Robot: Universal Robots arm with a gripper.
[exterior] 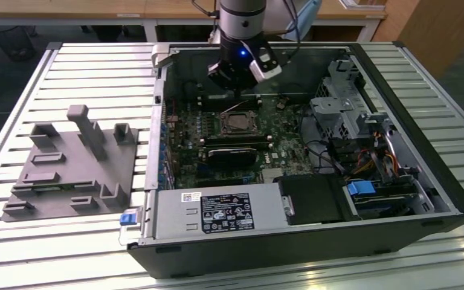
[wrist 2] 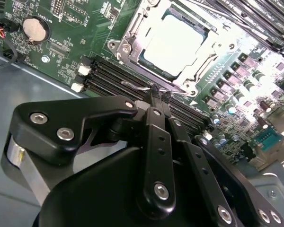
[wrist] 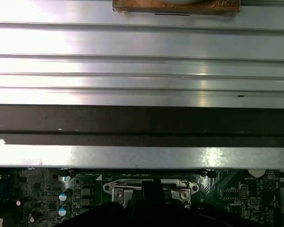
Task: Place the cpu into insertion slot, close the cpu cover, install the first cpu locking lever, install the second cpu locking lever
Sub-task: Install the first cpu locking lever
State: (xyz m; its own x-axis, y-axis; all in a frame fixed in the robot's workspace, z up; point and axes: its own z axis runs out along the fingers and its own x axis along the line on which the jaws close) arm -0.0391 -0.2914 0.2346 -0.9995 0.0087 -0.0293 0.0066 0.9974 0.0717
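**Gripper tip at a wire lever beside the loaded, covered cpu slot**

A slatted metal table (exterior: 79, 66) holds an open black computer case (exterior: 296, 248) lying on its side. On the slats at the exterior view's left, apart from the case, sits a grey moulded fixture (exterior: 70, 163). The robot arm (exterior: 244, 18) reaches down from the far edge into the case, above the green board (exterior: 191, 130).

Near the middle of the board is the slot (exterior: 238, 124), a small square with a silvery rim. In the second wrist view the cover (wrist 2: 132, 26), a thin metal frame, lies flat over the slot. The cpu (wrist 2: 173, 45) sits inside it, its pale metal top showing through the cut-out.

Long black memory banks (wrist 2: 113, 75) run along one side of the slot. Between them and the cover lies a thin wire lever (wrist 2: 132, 85).

The gripper (wrist 2: 155, 94) points down at this spot. Its black fingers (wrist 2: 154, 137) are drawn together with no gap visible between them. The tip is at the lever, touching it or just above. The fingers do not pinch the wire.

A round coin battery (wrist 2: 34, 28) sits on the board, well apart from the slot.
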